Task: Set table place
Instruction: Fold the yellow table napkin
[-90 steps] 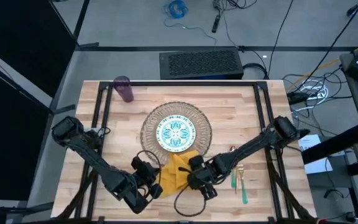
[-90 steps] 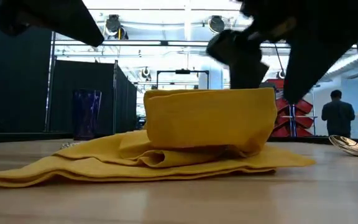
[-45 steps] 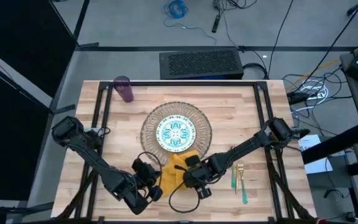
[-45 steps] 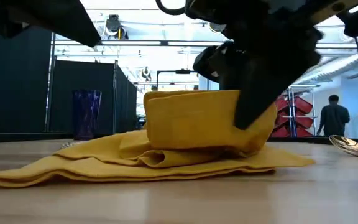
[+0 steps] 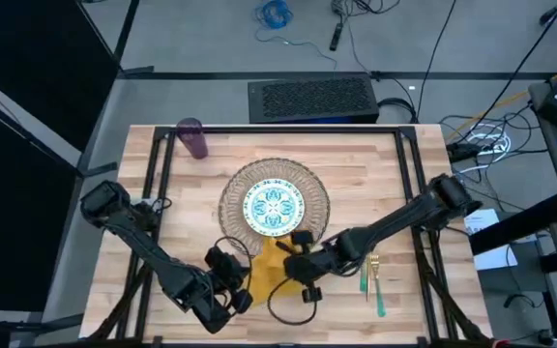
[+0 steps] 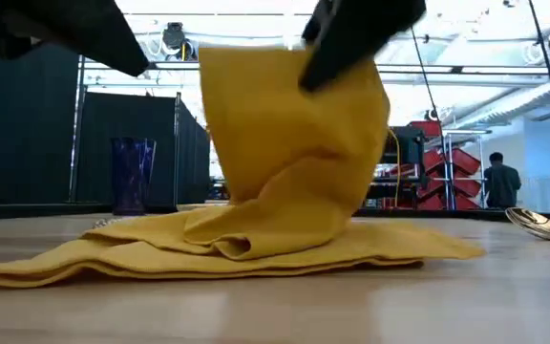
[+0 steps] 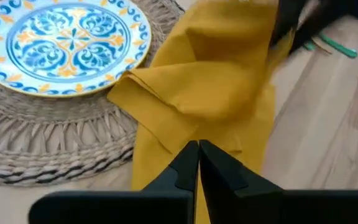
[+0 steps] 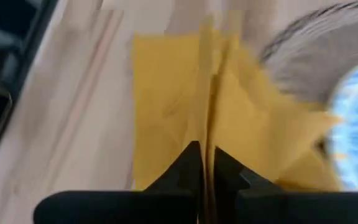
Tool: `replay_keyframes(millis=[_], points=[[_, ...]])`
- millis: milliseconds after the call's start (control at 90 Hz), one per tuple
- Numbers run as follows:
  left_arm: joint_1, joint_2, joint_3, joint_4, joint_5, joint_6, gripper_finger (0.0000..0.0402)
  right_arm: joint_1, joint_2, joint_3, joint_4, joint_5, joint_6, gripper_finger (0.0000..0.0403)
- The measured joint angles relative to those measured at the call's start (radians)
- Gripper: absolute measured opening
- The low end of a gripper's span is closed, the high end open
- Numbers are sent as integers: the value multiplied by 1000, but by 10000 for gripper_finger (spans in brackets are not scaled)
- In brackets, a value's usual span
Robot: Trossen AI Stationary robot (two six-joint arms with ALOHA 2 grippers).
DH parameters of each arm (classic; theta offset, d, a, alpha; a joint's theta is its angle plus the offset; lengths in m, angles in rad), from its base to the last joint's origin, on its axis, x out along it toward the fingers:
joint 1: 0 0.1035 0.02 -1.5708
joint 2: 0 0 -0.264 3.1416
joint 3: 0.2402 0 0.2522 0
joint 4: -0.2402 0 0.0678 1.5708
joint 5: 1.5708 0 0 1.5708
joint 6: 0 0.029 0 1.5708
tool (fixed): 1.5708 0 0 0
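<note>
The mustard-yellow napkin (image 5: 265,273) lies on the table (image 5: 404,174) just near of the straw mat (image 5: 232,189), which carries the teal-patterned plate (image 5: 274,206). My right gripper (image 5: 288,253) is shut on the napkin's raised fold, high in the low view (image 6: 351,33). My left gripper (image 5: 242,287) is shut and sits over the napkin's near left side (image 7: 197,149); in the low view nothing presses on the flat layers. The purple cup (image 5: 193,138) stands at the far left. The fork and spoon (image 5: 372,278) lie to the right. My right gripper pinches an upper fold of the napkin (image 8: 211,127) between its two fingers, coming from above and the right. That fold stands pulled up as a tall flap (image 6: 294,134). The lower layers (image 6: 208,256) stay flat on the table.
A dark keyboard-like box (image 5: 312,99) sits beyond the table's far edge. Black frame rails (image 5: 158,164) run along the table's sides. Bare wood shows at the far right and near left. A person (image 6: 497,182) stands far back in the room.
My right gripper has come down onto the napkin's raised fold, shut on it, then risen and moved a little toward the plate. The fold has been drawn up into a tall flap, while the napkin's lower layers have stayed on the table.
</note>
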Motion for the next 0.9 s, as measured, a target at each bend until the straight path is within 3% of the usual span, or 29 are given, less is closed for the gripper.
replay_keyframes(millis=[133,333,611,733,900], points=[[0,0,0,13,9,0,0,11,-94,0,-78,134,30,0],[-2,0,0,121,0,36,0,7,-205,0,-192,236,104,0],[6,-3,-37,128,-226,53,3,71,-246,0,-196,242,172,0],[49,-3,-146,306,-112,53,39,116,-235,0,-194,250,195,0],[113,-2,-375,734,42,123,136,160,-198,0,-192,246,225,0]])
